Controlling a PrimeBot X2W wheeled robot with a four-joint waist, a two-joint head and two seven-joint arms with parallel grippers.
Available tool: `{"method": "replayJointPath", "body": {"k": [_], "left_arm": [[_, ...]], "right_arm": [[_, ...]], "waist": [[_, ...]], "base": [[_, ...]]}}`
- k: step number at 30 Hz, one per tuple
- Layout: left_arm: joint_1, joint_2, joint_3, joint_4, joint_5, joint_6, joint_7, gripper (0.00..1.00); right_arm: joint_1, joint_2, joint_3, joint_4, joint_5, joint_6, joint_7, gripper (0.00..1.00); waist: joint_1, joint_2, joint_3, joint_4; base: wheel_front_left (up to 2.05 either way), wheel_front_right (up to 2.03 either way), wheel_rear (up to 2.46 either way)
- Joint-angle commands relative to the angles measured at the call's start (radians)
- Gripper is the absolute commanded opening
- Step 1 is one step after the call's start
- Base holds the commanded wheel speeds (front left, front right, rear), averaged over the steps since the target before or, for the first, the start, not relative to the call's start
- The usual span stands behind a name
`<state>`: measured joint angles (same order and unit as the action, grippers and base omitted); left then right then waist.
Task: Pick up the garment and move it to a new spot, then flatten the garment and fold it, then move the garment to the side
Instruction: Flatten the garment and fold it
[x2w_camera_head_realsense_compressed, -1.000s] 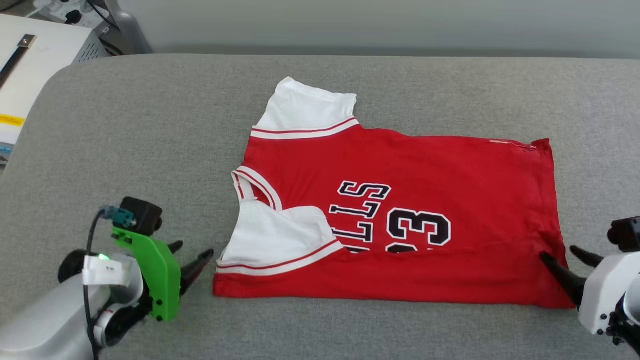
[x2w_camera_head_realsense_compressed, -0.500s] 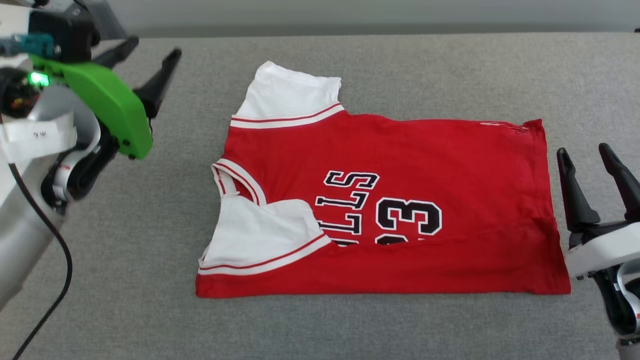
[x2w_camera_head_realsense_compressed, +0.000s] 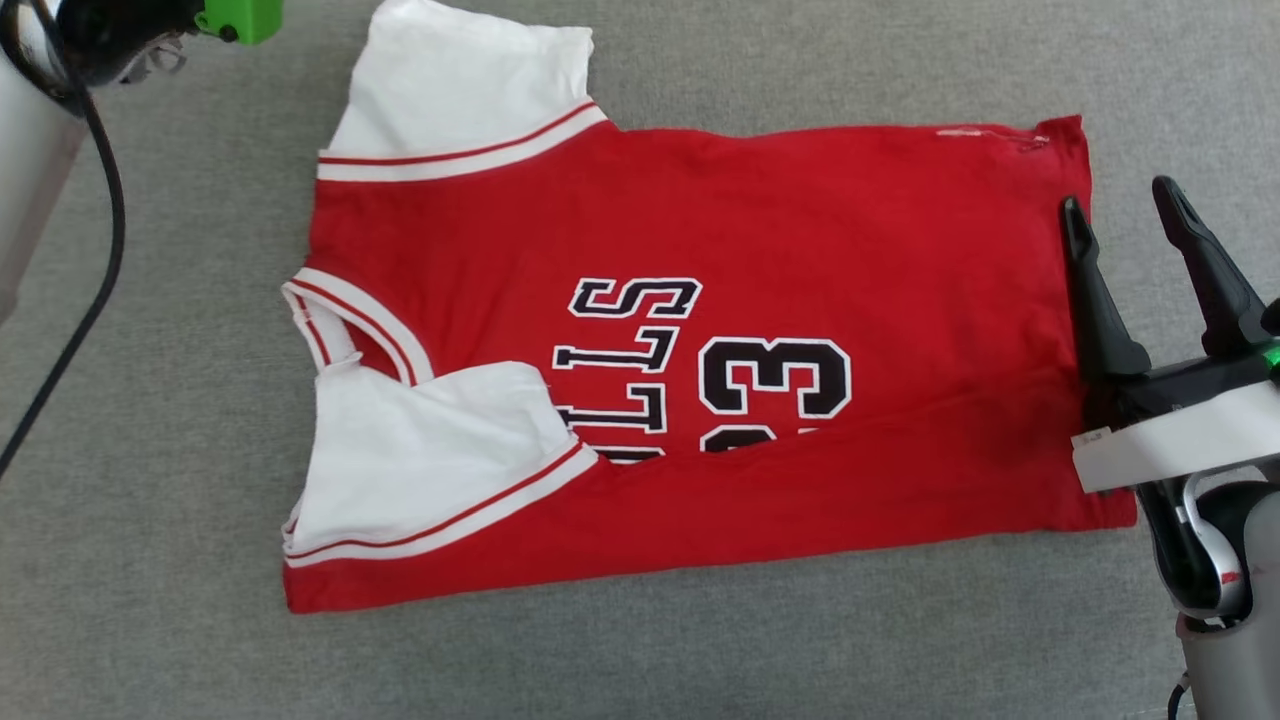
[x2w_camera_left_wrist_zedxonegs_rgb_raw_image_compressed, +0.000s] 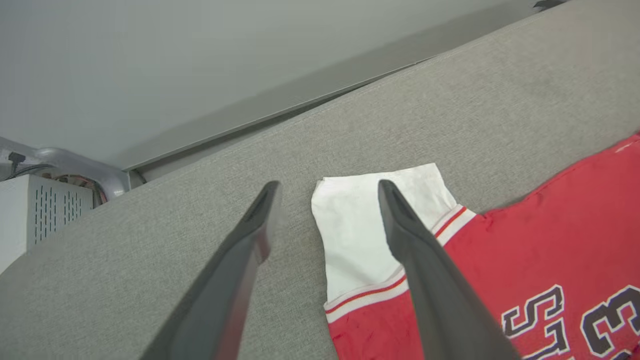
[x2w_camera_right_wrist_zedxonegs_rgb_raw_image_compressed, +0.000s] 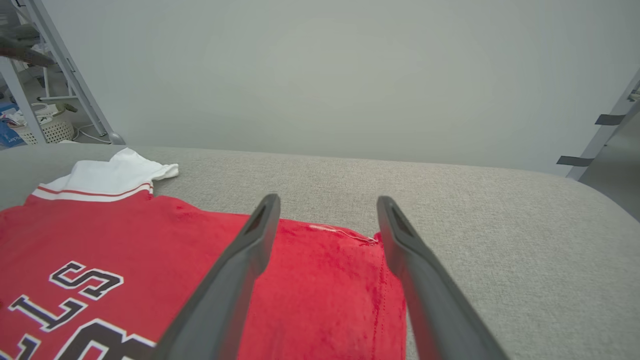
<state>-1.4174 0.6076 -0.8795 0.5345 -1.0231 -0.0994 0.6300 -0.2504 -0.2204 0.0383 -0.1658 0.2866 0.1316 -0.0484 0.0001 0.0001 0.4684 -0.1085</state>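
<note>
The garment (x2w_camera_head_realsense_compressed: 800, 230) lies flat on the grey table, a red jersey with white sleeves and black lettering. Its near long edge is folded up over part of the lettering, and the near sleeve (x2w_camera_head_realsense_compressed: 420, 450) lies on top. My right gripper (x2w_camera_head_realsense_compressed: 1120, 197) stands open over the hem at the right end, one finger above the red cloth and one past its edge, holding nothing. Along those fingers, the right gripper (x2w_camera_right_wrist_zedxonegs_rgb_raw_image_compressed: 328, 198) straddles the hem's far corner (x2w_camera_right_wrist_zedxonegs_rgb_raw_image_compressed: 367, 239). My left gripper (x2w_camera_left_wrist_zedxonegs_rgb_raw_image_compressed: 328, 184) is open and empty above the far white sleeve (x2w_camera_left_wrist_zedxonegs_rgb_raw_image_compressed: 360, 225); its green mount (x2w_camera_head_realsense_compressed: 240, 15) shows top left.
The grey fabric table (x2w_camera_head_realsense_compressed: 150, 500) spreads out on every side of the jersey. A black cable (x2w_camera_head_realsense_compressed: 95, 260) hangs from my left arm. A white vented box (x2w_camera_left_wrist_zedxonegs_rgb_raw_image_compressed: 30, 215) stands beyond the table's left corner, and a metal frame with a basket (x2w_camera_right_wrist_zedxonegs_rgb_raw_image_compressed: 45, 127) stands behind.
The head camera has dipped closer to the jersey. My left arm rose from the near left corner to the far sleeve. My right gripper moved from the near hem corner up along the hem.
</note>
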Motion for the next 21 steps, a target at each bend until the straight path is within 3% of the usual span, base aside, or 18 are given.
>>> {"method": "replayJointPath", "body": {"k": [1, 4, 10, 17, 18, 21], "left_arm": [[-0.033, -0.004, -0.02, 0.028, -0.002, -0.008, 0.053, 1.0], [-0.076, -0.005, -0.051, 0.084, -0.003, -0.017, 0.144, 1.0], [-0.101, 0.002, -0.085, 0.172, 0.011, -0.025, 0.184, 1.0], [-0.069, 0.014, -0.151, 0.215, 0.007, -0.03, 0.261, 1.0], [-0.055, 0.019, -0.162, 0.199, -0.013, -0.031, 0.272, 0.0], [-0.036, 0.037, -0.169, 0.156, -0.041, -0.031, 0.231, 0.0]], "right_arm": [[-0.024, -0.003, 0.008, -0.011, 0.008, -0.001, -0.002, 1.0], [-0.051, -0.006, 0.031, -0.022, 0.01, -0.001, -0.002, 1.0], [-0.094, -0.004, 0.065, -0.023, 0.021, -0.001, -0.014, 1.0], [-0.105, -0.016, 0.064, 0.008, 0.033, -0.001, -0.032, 1.0], [-0.108, -0.018, 0.054, 0.014, 0.039, -0.001, -0.035, 1.0], [-0.124, -0.034, 0.03, 0.019, 0.048, -0.001, -0.035, 1.0]], "waist": [[-0.0001, -0.0001, 0.111, -0.083], [-0.0001, -0.0001, 0.156, -0.107], [-0.0001, -0.0001, 0.216, -0.148], [-0.0001, -0.0001, 0.229, -0.15], [-0.0001, -0.0001, 0.224, -0.143], [-0.0001, -0.0001, 0.202, -0.121]], "base": [[0.0, 0.0, 0.0], [0.0, 0.0, 0.0], [0.0, 0.0, 0.0], [0.0, 0.0, 0.0], [0.0, 0.0, 0.0], [0.0, 0.0, 0.0]]}}
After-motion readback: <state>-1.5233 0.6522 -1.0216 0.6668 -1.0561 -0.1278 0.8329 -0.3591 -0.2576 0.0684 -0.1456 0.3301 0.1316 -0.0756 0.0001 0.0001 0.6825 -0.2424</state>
